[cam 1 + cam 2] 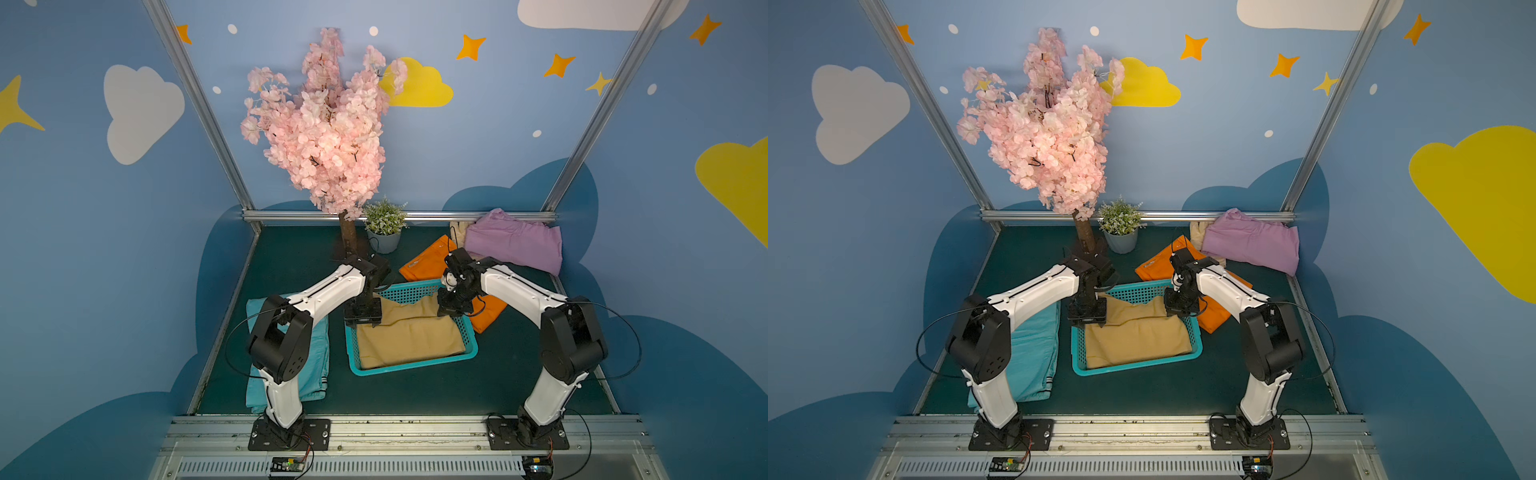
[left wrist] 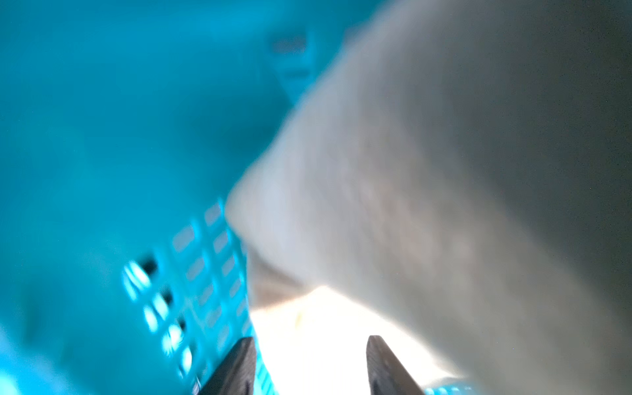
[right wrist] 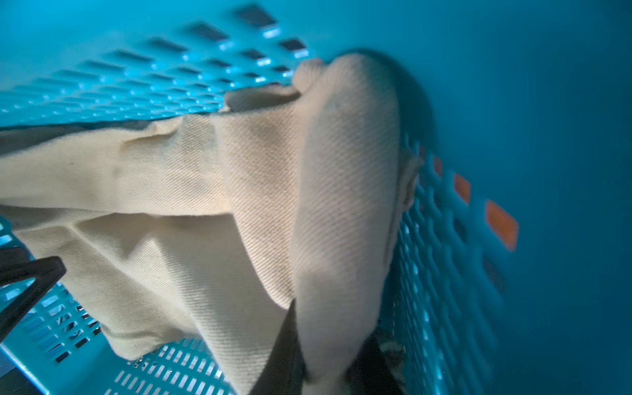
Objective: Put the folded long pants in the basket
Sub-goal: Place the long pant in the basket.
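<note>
In both top views: tan pants (image 1: 409, 334) inside the teal basket (image 1: 411, 369) at mid-counter (image 1: 415, 395), near part flat, far edge rumpled up toward the two hands. Left hand (image 1: 363, 322) down at the basket's far-left corner, right hand (image 1: 453, 311) at its far-right corner. Outside the basket: light teal pants (image 1: 318, 357) under the left arm, orange pants (image 1: 428, 262) just beside the basket's right wall, lilac pants (image 1: 515, 243) at the back.

From the left wrist, heavily blurred: fingers (image 2: 239, 367) well apart, bright tan cloth in the gap but seemingly not pinched. Mesh wall close alongside one finger.

From the right wrist: a thick fold of the tan cloth clamped between nearly closed fingers (image 3: 285, 355) and pressed against the mesh wall, with orange visible through the holes.

Likely trouble:
- Lifting the right hand before letting go, and so dragging that corner over the rim or tugging the light basket onto the orange pants.
- Catching a fingertip in a mesh hole on the way out, and so tilting the basket.
- Leaving the far edge bunched, which would spoil the fold and take room needed for three more pairs.
</note>
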